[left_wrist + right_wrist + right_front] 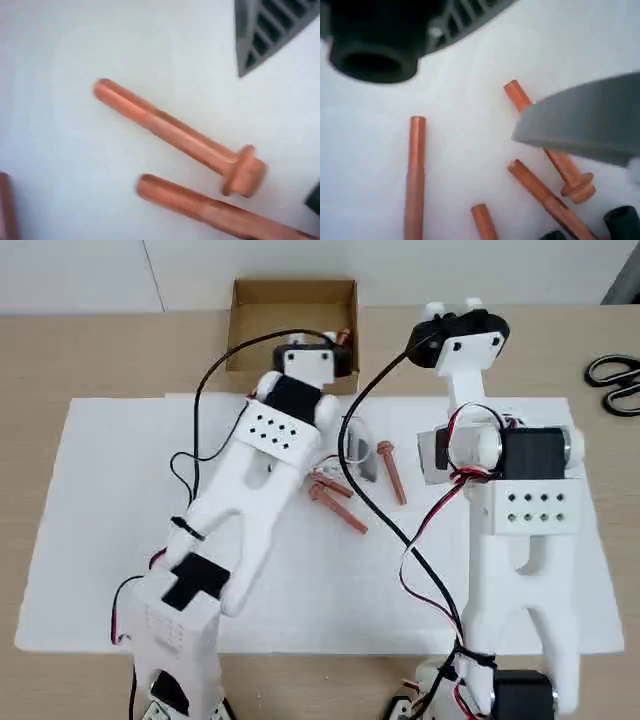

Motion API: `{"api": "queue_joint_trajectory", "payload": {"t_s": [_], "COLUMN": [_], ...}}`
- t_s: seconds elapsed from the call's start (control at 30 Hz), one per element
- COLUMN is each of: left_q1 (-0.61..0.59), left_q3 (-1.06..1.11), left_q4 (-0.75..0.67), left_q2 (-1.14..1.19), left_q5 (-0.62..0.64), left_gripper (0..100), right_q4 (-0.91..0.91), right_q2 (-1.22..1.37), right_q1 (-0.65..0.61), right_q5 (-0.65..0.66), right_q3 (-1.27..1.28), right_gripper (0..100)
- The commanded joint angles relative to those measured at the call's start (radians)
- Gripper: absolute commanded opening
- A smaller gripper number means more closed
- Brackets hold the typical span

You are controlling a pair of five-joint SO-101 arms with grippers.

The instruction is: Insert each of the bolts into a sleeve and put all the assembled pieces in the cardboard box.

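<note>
The left arm's end effector [355,454] is hanging just over the loose copper-coloured flanged metal bolts [175,135] on the white paper sheet [120,540], likely lining up a pick, though I'm struggling to tell how wide it's gaping, with the brown cardboard box [292,308] waiting beyond.

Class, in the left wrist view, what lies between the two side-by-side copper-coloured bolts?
Bare white sheet, in the left wrist view, separates the flange-headed copper-coloured bolt from the second copper-coloured bolt.
</note>
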Motion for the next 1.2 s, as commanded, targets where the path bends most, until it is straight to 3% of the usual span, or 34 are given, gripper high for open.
{"api": "queue_joint_trajectory", "payload": {"t_s": [0.0,0.27,0.7,0.97,1.17], "left_q1": [0.060,0.081,0.078,-0.040,-0.044], "left_q3": [-0.047,0.186,0.202,0.134,0.097], "left_q4": [0.031,0.031,-0.015,-0.061,-0.060], "left_q2": [-0.063,-0.135,0.003,0.077,0.146], "left_q5": [0.018,0.325,0.414,0.414,0.463], "left_gripper": [32,32,32,32,32], "right_q4": [-0.045,-0.101,-0.099,-0.097,-0.099], "right_q2": [-0.036,-0.036,-0.036,-0.036,-0.036], "right_q1": [0.007,0.007,0.007,0.007,0.007], "right_q5": [-0.008,-0.006,-0.006,-0.005,-0.006], "right_q3": [0.018,0.094,0.094,0.095,0.095], "right_gripper": [0.3,0.3,0.3,0.3,0.3]}}
